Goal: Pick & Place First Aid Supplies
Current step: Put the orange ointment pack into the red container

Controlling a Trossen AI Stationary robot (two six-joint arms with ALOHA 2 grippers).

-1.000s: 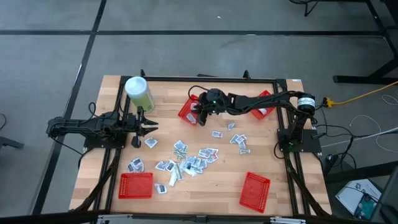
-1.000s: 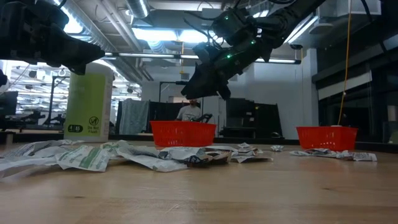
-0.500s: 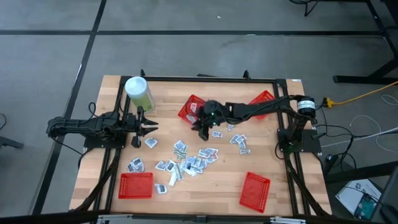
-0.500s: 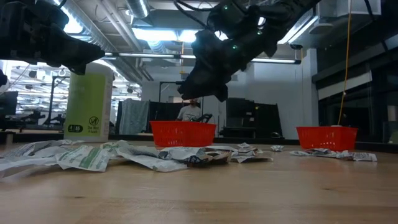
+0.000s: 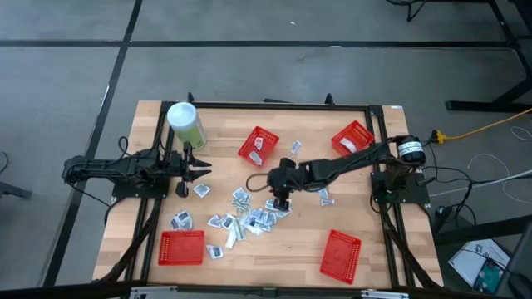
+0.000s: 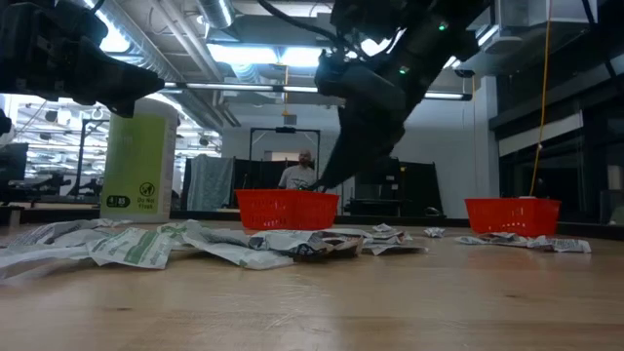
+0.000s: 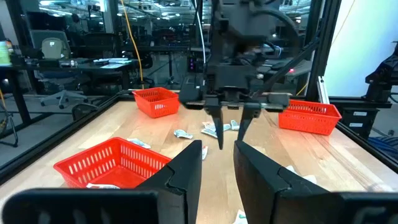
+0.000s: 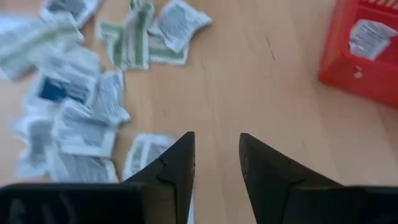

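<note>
Dark right gripper (image 5: 278,198) fingers parted, empty, above table centre | first aid supplies (image 5: 253,214) scattered directly beneath and to its near-left, one white packet (image 8: 146,154) just under fingertips | right arm nearer | left gripper (image 5: 202,165) waits far-left, open, empty

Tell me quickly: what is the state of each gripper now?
Left gripper: open, holding nothing.
Right gripper: open, empty, above the small flat white-grey packets.

The high view looks straight down on the whole table (image 5: 332,241), the low view level across it, both sharing the red basket (image 5: 258,145) mid-frame.
</note>
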